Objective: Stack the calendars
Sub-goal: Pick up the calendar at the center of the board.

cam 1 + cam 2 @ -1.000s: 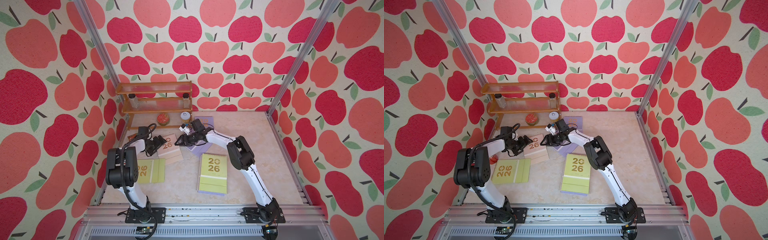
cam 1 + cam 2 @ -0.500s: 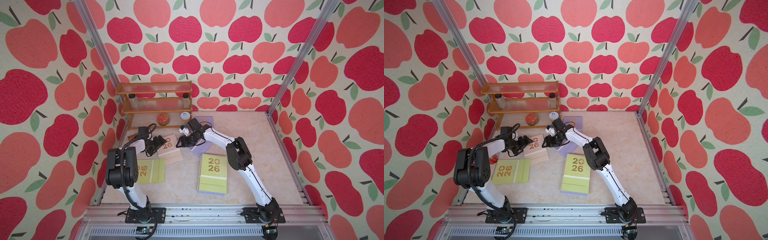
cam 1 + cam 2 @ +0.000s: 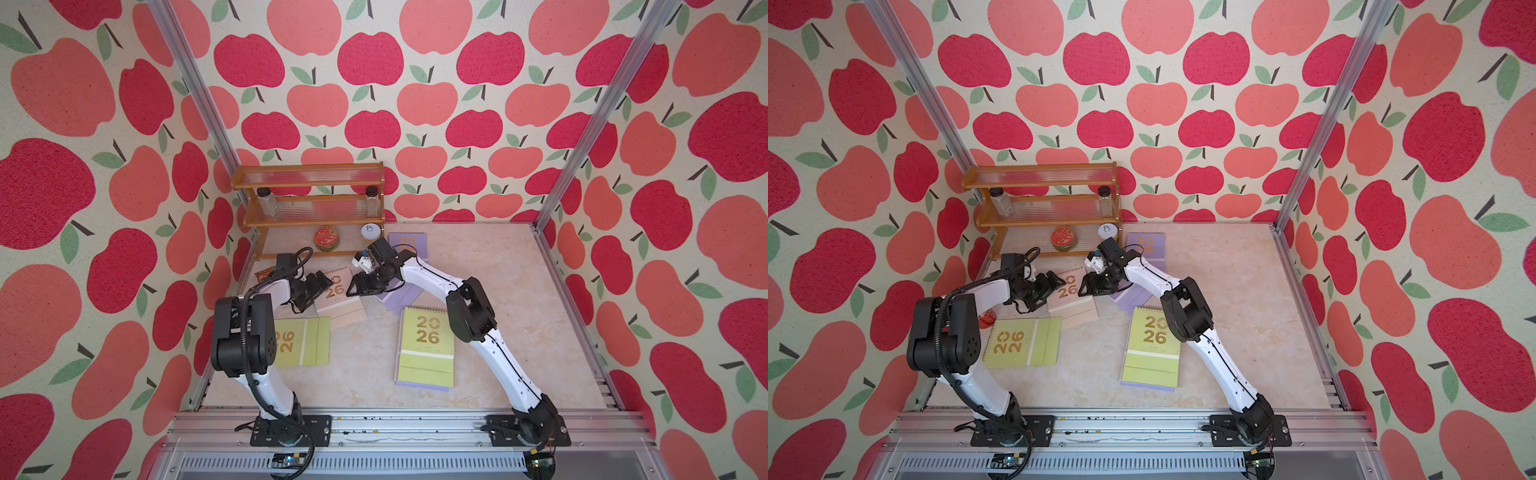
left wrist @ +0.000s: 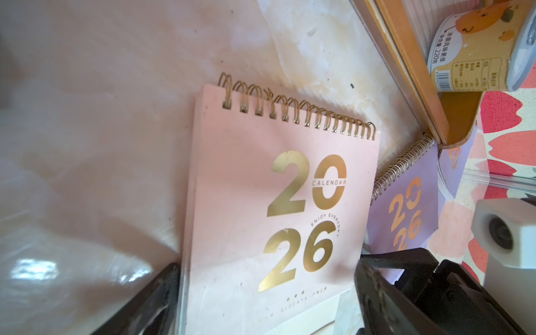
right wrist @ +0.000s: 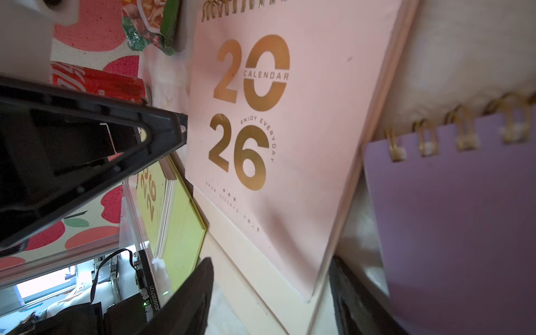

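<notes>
Was a robot lab test cell, not a lived-in room: apple-print fabric walls [image 3: 374, 62] hung on alu. posts [image 3: 198, 95] boxed in a marble-look table [image 3: 478, 266]. A left arm [image 3: 249, 332] & right arm [image 3: 473, 316] were bolted to a slotted rail [image 3: 415, 424] at the front edge. Decor was staged, e.g. a small wooden shelf [image 3: 311, 174] w/ jars [image 3: 266, 199] & a tin [image 3: 326, 237]; the right wrist view showed a bare circuit board [image 5: 148, 285] & cable [image 5: 113, 258] outside the frame.

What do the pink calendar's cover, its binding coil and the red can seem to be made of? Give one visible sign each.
Pink calendar: matte card, probably; flat, dull, with shiny gold-foil numerals. Binding coil: gold-coloured wire, likely metal; thin glinting loops. Red can: seemingly printed metal; glossy cylinder side.
</notes>
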{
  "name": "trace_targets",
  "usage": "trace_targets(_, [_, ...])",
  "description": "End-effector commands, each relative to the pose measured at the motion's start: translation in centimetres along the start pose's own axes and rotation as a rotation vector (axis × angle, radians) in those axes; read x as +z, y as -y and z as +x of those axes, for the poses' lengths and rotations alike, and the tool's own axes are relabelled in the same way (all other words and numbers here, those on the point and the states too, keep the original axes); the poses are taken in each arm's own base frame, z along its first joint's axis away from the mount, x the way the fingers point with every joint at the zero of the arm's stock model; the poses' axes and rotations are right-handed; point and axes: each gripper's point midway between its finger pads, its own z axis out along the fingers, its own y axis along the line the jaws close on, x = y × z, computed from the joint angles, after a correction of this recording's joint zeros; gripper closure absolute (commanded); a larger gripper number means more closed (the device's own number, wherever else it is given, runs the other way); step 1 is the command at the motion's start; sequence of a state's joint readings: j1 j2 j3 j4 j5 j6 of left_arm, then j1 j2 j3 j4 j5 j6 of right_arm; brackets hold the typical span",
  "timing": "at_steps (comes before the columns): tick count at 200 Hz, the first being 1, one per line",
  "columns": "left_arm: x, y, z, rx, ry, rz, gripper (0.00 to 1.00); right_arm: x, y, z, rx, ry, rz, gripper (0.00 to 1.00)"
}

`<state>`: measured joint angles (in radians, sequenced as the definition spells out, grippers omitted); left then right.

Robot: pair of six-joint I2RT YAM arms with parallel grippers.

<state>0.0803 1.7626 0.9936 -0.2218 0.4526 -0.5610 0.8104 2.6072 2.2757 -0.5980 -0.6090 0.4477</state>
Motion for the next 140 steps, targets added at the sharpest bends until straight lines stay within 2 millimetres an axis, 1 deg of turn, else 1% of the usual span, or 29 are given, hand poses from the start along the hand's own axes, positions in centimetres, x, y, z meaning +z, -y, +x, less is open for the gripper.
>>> trace_targets(1, [2.0,-2.4,4.8,-0.07,-0.157,-0.062,0.08,2.9,-1.3,2.0,0.02,-0.058,-0.114,0.35])
trace_targets(22, [1.9,-2.3,4.8,-0.069,-0.156,-0.06,0.08,1.9,-2.4,1.2,0.025,-0.02,-0.179,0.35])
trace_targets(53, [2.0,-2.4,4.9,-0.072,-0.159,-0.061,0.08,-0.2,-3.9,-0.2,0.018,0.042,-0.264,0.36])
trace_targets(83, [2.1,-2.5,5.0,-0.076,-0.162,-0.062,0.08,-2.0,-4.8,-1.2,0.029,0.096,-0.333,0.36])
trace_targets(117, [2.1,-2.4,5.0,-0.079,-0.161,-0.06,0.08,-3.0,-5.7,-1.9,0.044,0.125,-0.408,0.37])
trace_targets(140, [2.1,-2.5,4.9,-0.078,-0.159,-0.062,0.08,-3.3,-6.1,-2.0,0.037,0.136,-0.42,0.38])
